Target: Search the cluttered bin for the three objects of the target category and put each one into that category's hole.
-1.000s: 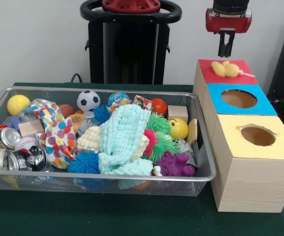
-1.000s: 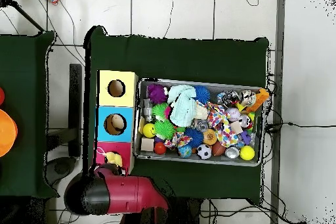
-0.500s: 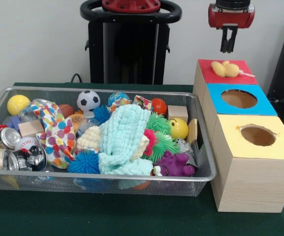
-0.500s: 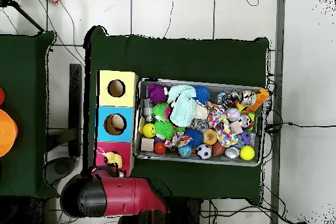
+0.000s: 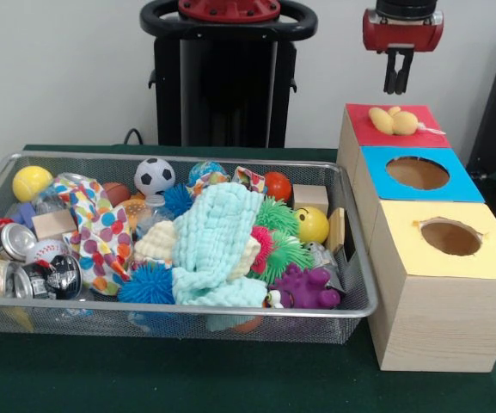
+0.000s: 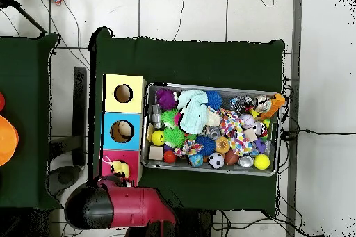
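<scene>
Barely shifted since 1 s back: gripper (image 5: 395, 84) now high above red box (image 5: 351, 138), well clear of its top. Fingers (image 5: 388, 73) drawn together, nothing between them. Overhead: arm housing (image 6: 118, 205) hanging over near end of box row, fingers hidden there.

Yellow plush toy (image 5: 394, 120) lying on red box top, over the hole or jammed in it; can't tell if hole is blocked beneath. Long axis roughly across the box top, thin tail pointing to pic's right. Almost straight below fingers, so a plain vertical descent would reach it; prob. needs a push or re-grip to go through.

Otherwise next pick lies in wire bin (image 5: 183, 317), well off to pic's left and lower. Blue box (image 5: 366, 198) and yellow box (image 5: 419, 335) holes both open. Bin packed: mint cloth (image 5: 216, 237) draped over middle, soccer ball (image 5: 154, 175), yellow smiley ball (image 5: 312, 224), purple toy (image 5: 303, 288), cans (image 5: 11, 243) at left end. Little free room among them; green worktop (image 5: 187, 374) bare in front of bin.
</scene>
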